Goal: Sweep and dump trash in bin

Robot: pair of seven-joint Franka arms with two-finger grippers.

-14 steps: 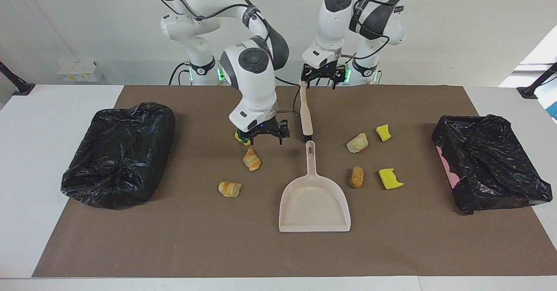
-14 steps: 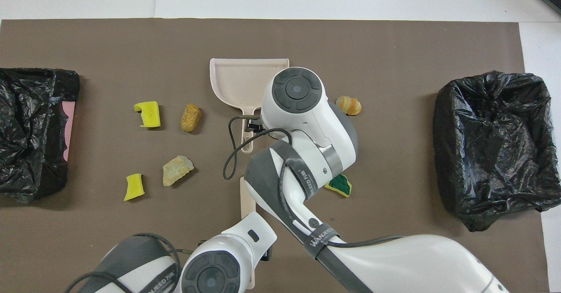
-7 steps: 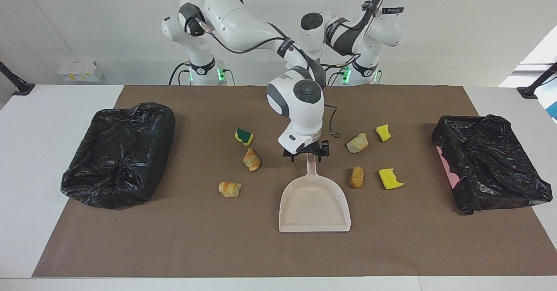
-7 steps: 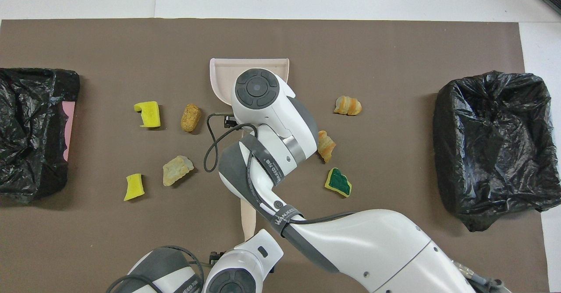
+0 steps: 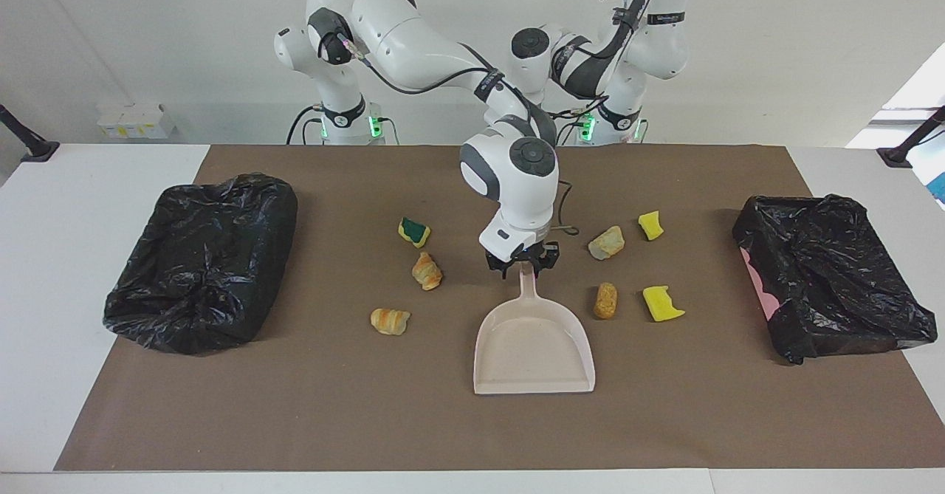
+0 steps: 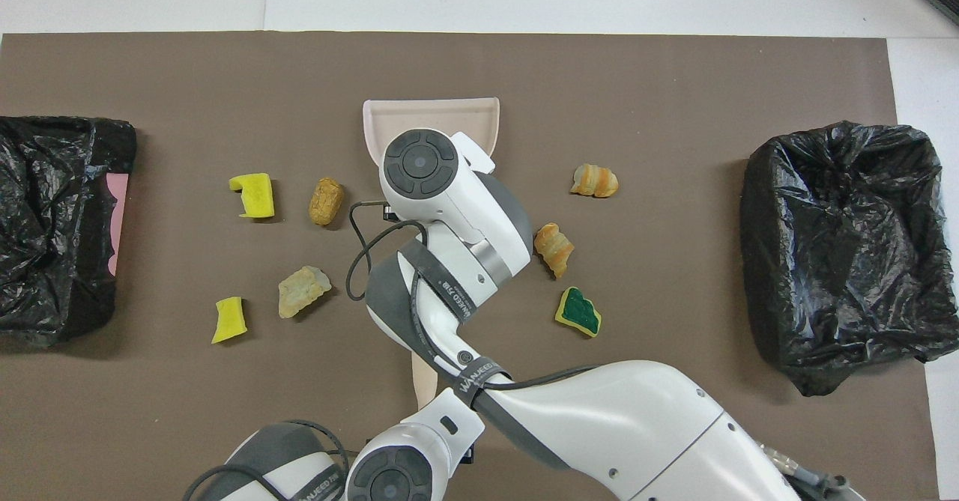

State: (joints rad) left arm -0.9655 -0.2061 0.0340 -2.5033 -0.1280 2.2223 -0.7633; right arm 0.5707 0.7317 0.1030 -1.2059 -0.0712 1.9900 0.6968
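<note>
I've got the right gripper [image 5: 521, 268] clamped on the dustpan [image 5: 534, 346] handle, frame ctr. Left gripper hidden, can't tell. All seven trash bits [image 5: 427, 270] unswept mid-mat; both bins [image 5: 201, 261] w/o trash.

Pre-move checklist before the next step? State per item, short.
1. Right claw at the handle of the dustpan: ok.
2. Handle actually gripped: cannot tell.
3. Dustpan flat on the mat and empty: ok.
4. Seven trash pieces loose on the mat, none in the dustpan: ok.
5. Brush held by the left arm: cannot tell, hidden under the arms.
6. Black-bagged bins at both table ends: ok.
</note>
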